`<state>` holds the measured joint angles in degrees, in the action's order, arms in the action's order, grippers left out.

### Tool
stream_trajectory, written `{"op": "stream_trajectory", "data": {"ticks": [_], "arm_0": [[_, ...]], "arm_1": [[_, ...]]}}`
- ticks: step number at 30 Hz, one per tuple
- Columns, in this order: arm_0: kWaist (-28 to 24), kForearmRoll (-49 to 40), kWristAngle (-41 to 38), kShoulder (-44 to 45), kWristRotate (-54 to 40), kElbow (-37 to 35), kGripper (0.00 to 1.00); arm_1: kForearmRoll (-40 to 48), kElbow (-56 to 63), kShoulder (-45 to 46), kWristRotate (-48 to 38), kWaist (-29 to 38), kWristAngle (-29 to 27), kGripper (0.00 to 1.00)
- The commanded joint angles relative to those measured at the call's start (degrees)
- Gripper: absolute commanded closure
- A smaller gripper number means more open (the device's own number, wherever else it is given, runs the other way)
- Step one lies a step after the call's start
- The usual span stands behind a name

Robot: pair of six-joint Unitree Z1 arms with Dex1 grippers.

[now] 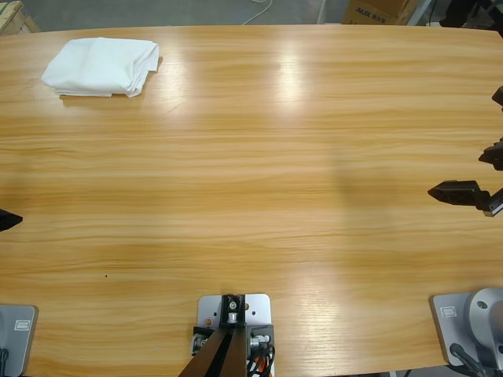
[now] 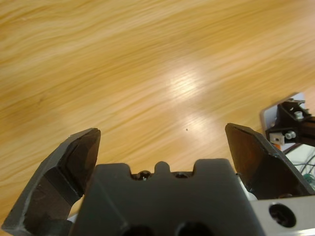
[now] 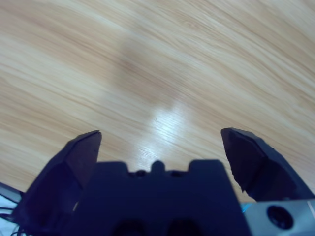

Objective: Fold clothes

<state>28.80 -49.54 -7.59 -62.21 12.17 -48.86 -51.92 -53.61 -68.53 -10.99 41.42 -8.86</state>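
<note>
Lying folded into a compact white bundle, T-shirt (image 1: 100, 67) near the far left corner of the wooden table (image 1: 259, 181), touching neither arm. Hovering over bare wood with jaws spread wide and gripping nothing: left gripper (image 2: 162, 140), right gripper (image 3: 160, 142). Showing in the high view only as black tips at the side edges, well apart from the shirt.

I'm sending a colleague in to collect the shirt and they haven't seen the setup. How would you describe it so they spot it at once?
Look at the long wooden table from the high view and go to its far left corner. There lies the white T-shirt, folded into a compact bundle. It is the only cloth item on the table.
</note>
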Motion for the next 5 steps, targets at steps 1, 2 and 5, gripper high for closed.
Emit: {"op": "stream_trajectory", "data": {"ticks": [1, 2, 5], "arm_0": [[0.6, 0.8, 1.5, -1.7, 1.0, 1.9, 0.000], [0.6, 0.8, 1.6, -1.7, 1.1, 1.9, 0.000], [0.6, 0.8, 1.7, -1.8, 1.1, 1.9, 0.000]], "arm_1": [[0.4, 1.7, 0.5, 0.6, -0.6, 0.1, 0.000], [0.4, 1.7, 0.3, 0.6, -0.6, 0.1, 0.000], [0.4, 1.6, -0.2, 0.6, -0.6, 0.1, 0.000]]}}
